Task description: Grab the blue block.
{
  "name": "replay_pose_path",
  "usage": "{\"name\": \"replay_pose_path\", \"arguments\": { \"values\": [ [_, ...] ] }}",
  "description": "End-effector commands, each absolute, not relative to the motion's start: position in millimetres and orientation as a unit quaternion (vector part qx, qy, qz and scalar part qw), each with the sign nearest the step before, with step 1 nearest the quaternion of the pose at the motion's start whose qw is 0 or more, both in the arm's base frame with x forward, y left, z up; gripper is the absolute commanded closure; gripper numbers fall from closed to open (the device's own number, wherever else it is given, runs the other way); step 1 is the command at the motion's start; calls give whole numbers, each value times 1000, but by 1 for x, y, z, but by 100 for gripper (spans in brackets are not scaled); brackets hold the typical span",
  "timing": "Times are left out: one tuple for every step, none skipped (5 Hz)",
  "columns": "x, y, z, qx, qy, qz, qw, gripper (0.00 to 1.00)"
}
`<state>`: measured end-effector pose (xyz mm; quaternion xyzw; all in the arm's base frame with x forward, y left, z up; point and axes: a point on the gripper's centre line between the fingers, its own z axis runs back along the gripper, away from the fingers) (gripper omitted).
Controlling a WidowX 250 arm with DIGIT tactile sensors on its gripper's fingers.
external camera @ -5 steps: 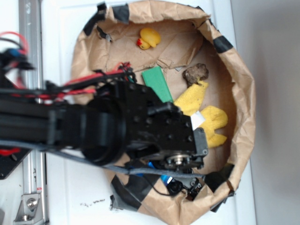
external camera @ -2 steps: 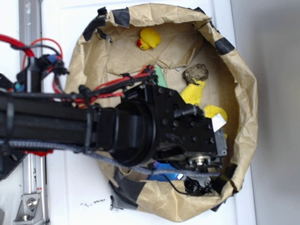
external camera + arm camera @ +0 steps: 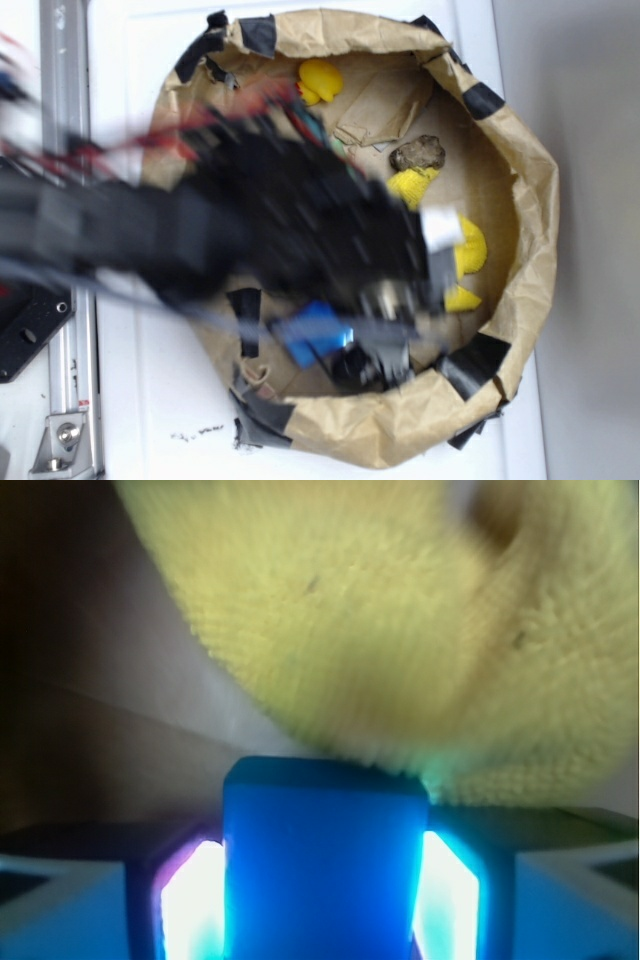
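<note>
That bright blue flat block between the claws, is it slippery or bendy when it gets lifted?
Probably stiff: the bright blue flat block keeps straight edges and square corners between the gripper fingers. Its smooth, glossy face suggests it might slip under a loose grip. Being flat-sided, it seems unlikely to roll.

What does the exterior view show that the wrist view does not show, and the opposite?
Only the exterior view shows the brown paper bowl with black tape, the yellow duck, a brown lump and the blurred black arm.

Only the wrist view shows the two fingers pressed against both sides of the blue block, so the gripper is shut on it.

Both views show the blue block and the yellow cloth.
</note>
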<state>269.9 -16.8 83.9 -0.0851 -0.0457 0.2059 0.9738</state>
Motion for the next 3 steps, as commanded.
{"name": "replay_pose_path", "arguments": {
  "values": [
    [281, 22, 171, -149, -153, 72, 974, 100],
    [282, 1, 178, -149, -131, 24, 980, 100],
    [273, -23, 177, -91, -110, -10, 990, 100]
  ]
}}
